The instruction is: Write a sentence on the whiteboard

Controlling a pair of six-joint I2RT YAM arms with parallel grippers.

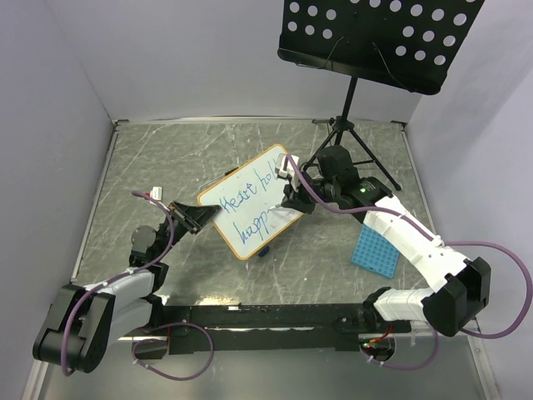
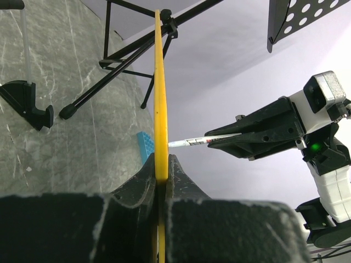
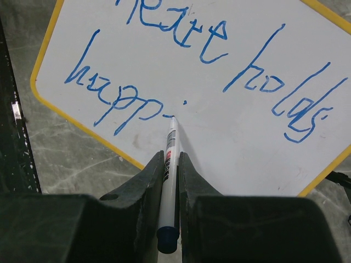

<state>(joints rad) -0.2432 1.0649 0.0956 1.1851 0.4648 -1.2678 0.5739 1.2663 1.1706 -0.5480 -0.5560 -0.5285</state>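
Observation:
The whiteboard (image 1: 271, 162) is held up tilted over the table's middle, and my left gripper (image 1: 205, 218) is shut on its left edge. Seen from the left wrist, the board is an edge-on yellow strip (image 2: 160, 82) pinched between that gripper's (image 2: 160, 164) jaws. My right gripper (image 3: 170, 159) is shut on a white marker (image 3: 169, 170) with its tip on the whiteboard (image 3: 236, 142). The sentence (image 3: 255, 57) is in blue: "heart holds" above, "happi" below, where the tip rests. The marker (image 2: 203, 141) and right gripper (image 2: 263, 131) show beyond the board.
A black perforated music-stand panel (image 1: 375, 37) hangs over the back right, its tripod legs (image 1: 346, 133) behind the board. A blue grid tray (image 1: 373, 250) lies right of the board by the right arm. A small blue object (image 1: 263, 250) sits under the board's lower edge.

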